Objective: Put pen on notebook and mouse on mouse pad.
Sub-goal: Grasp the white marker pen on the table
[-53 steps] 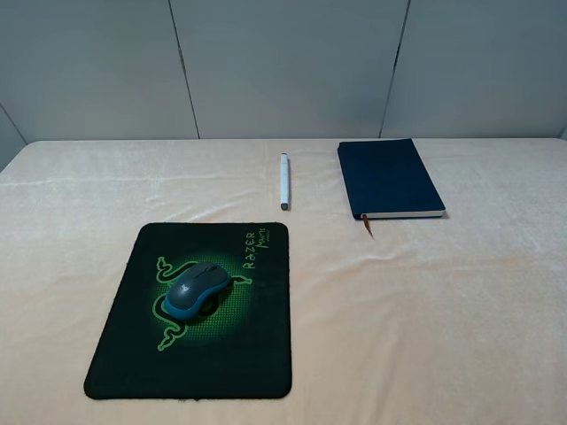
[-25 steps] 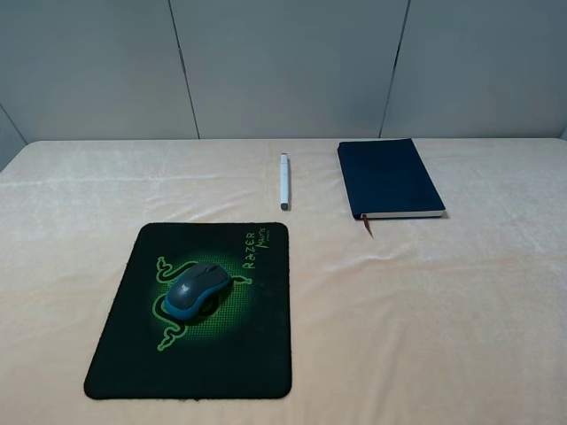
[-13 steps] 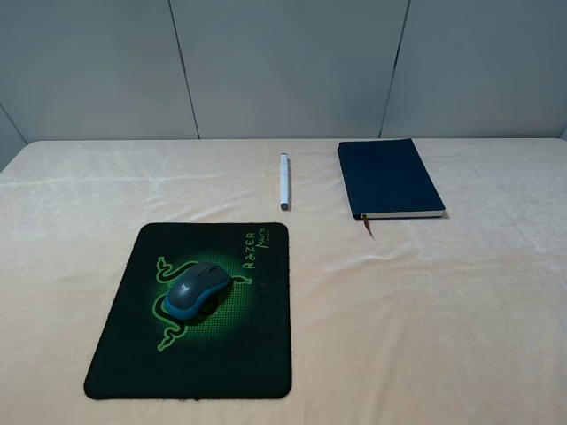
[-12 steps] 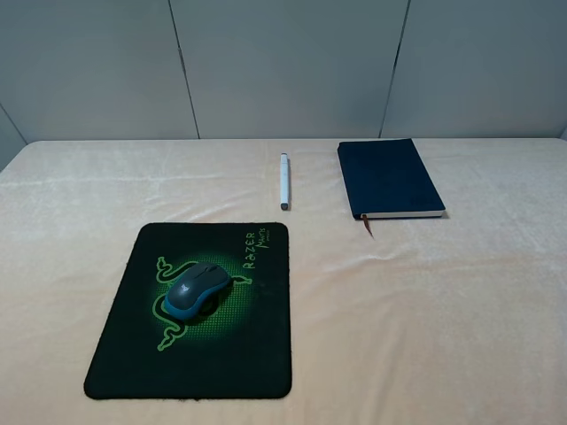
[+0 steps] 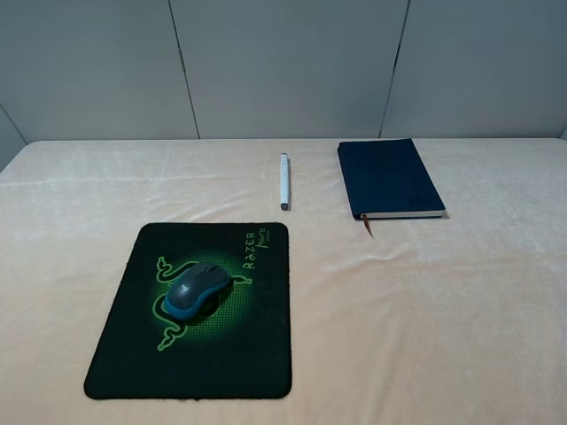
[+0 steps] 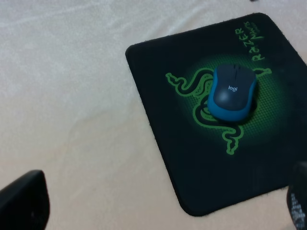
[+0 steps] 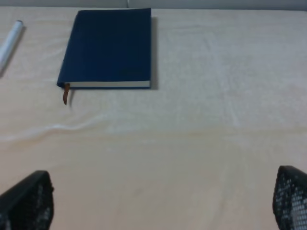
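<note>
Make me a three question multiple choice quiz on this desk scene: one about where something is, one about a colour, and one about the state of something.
1. The logo on the mouse pad is:
A. red
B. green
C. white

2. The notebook is:
A. closed and lying flat
B. open
C. standing on edge

3. The pen lies:
A. on the notebook
B. on the mouse pad
C. on the tablecloth, apart from the notebook

Answers:
1 B, the logo shows green on the black pad.
2 A, the cover is shut, with the ribbon sticking out.
3 C, bare cloth shows between the pen and the notebook.
</note>
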`<state>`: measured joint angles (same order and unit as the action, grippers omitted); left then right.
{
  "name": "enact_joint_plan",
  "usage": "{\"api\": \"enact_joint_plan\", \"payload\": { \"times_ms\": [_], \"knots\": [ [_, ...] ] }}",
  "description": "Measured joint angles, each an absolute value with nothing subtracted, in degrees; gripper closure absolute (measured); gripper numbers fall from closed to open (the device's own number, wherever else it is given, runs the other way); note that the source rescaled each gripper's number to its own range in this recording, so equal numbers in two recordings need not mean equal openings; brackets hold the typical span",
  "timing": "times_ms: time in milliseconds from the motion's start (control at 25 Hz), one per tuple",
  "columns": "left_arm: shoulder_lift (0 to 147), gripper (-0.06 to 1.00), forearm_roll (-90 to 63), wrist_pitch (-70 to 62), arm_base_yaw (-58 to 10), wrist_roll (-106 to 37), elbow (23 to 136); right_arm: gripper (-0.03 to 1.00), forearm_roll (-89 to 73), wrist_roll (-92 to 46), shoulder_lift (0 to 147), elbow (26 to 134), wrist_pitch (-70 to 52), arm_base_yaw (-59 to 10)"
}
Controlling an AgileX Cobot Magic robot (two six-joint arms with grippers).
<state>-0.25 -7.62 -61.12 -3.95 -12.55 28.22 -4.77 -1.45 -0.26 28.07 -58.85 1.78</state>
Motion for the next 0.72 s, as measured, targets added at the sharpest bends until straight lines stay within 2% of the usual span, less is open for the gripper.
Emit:
{"api": "enact_joint_plan", "payload": {
  "times_ms": [520, 720],
  "knots": [
    [-0.3, -0.05, -7.6, -61.1, -3.9, -12.6, 28.2, -0.03, -5.7, -1.5, -0.3, 28.2, -58.9, 1.8],
    [-0.3, -0.05, -7.6, -61.1, -3.9, -12.6, 28.2, -0.03, -5.7, -1.8, 3.6, 33.0, -58.9, 1.8]
  ]
}}
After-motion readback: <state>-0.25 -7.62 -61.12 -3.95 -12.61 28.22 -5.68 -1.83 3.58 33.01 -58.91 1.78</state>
